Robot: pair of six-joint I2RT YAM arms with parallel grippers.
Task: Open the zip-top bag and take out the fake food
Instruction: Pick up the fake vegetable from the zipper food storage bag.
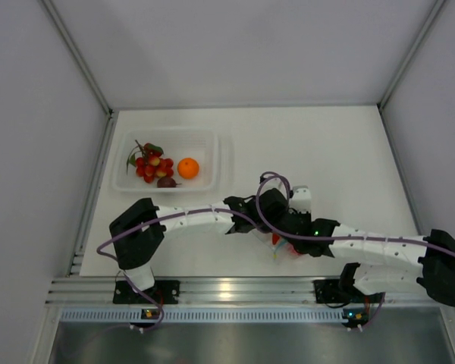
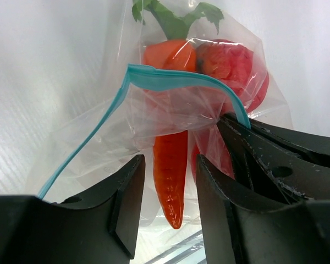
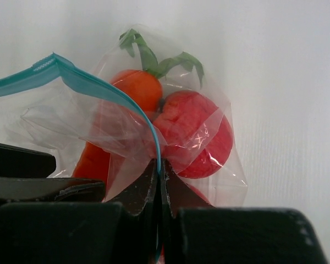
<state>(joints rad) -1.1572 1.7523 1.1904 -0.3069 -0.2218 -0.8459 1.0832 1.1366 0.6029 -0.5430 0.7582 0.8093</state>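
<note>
The zip-top bag [image 2: 154,115] hangs between both grippers, and its teal zip strip [image 2: 170,80] is parted into an open mouth. An orange carrot [image 2: 170,165] with green leaves and a red round fruit [image 2: 231,63] sit inside it. My left gripper [image 2: 169,162] is open, its fingers on either side of the carrot's thin tip with small gaps showing. My right gripper [image 3: 160,170] is shut on the bag's edge at the teal strip [image 3: 99,82], with the red fruit [image 3: 201,137] just beyond it. From above, the bag [image 1: 282,246] is mostly hidden under the wrists.
A rigid clear tray [image 1: 220,163] at the back left holds a red berry cluster [image 1: 152,165], an orange [image 1: 188,167] and a small dark piece [image 1: 166,182]. Both arms meet near the table's front centre. White walls enclose the table on three sides.
</note>
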